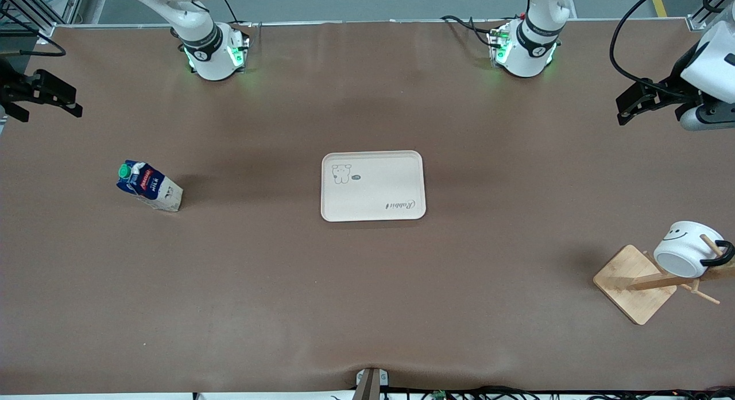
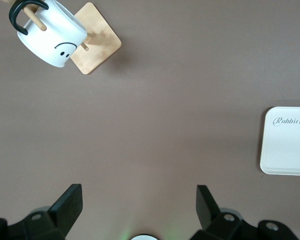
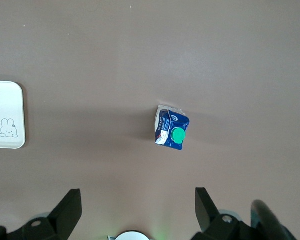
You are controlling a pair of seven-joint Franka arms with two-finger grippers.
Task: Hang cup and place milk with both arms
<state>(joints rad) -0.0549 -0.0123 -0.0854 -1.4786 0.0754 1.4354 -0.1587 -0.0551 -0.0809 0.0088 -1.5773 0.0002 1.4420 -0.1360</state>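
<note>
Table: brown, carrying everything I work with.
Tray: cream, flat at the table's middle, my landmark for the rest.
Rack: wooden, square base with pegs, well away from the tray toward my left arm's end, nearer the front camera than the tray.
Cup: white, smiley face, hanging on the rack by its black handle.
Milk: upright, green cap on top, well away from the tray toward my right arm's end.
Left tool: fingers apart, holding nothing, waiting above the table edge.
Right tool: fingers apart, holding nothing, waiting above the table edge.
</note>
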